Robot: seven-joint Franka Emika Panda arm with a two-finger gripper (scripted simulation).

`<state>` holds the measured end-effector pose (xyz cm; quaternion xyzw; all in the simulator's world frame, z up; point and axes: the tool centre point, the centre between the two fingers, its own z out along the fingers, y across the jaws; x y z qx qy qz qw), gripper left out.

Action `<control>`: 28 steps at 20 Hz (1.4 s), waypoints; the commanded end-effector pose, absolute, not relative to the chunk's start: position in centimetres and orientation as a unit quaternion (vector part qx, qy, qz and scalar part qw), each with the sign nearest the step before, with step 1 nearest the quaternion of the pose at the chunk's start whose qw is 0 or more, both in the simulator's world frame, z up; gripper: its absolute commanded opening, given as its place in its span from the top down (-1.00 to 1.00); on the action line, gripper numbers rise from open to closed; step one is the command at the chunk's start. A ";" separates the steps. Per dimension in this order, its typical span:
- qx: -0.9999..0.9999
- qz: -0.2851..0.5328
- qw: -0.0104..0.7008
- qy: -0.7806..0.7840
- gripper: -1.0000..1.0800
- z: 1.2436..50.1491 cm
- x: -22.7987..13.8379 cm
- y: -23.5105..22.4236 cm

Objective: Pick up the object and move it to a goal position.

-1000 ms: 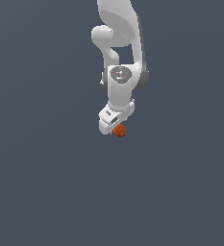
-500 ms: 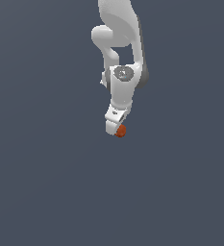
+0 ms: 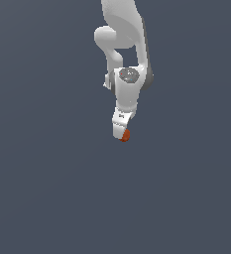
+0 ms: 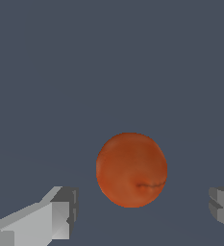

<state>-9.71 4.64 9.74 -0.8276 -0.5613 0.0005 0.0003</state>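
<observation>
From where I stand, the scene is almost bare: a flat, dark slate-grey ground (image 3: 47, 188) fills the exterior view from its left edge across, with nothing on it until the middle of the frame. There the white arm (image 3: 122, 30) comes down from the top edge, bends through a rounded elbow, and ends in a wrist with a grey disc on its face. Below that hangs the gripper (image 3: 122, 135), pointing down and tilted slightly toward the exterior view's left. Right at its tip, on the side toward the exterior view's right, sits the object (image 3: 126, 135), a small orange-red ball far smaller than the hand above it; only part of it shows past the white casing. To the exterior view's right of the arm the grey ground carries on, plain. The wrist view looks past the hand: one light grey fingertip (image 4: 53, 218) shows in a lower corner, then the object (image 4: 131, 169) round and mottled orange with a faint crease, then the other darker fingertip (image 4: 221, 206) at the opposite edge. The fingers stand spread wide, with clear grey gaps between each one and the ball, so the gripper (image 4: 137, 214) is open and touches nothing. The ball lies between the fingers, nearer the lighter one.
</observation>
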 end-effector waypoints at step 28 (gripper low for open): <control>-0.824 0.000 0.000 -0.567 1.00 4.7 -9.9 4.7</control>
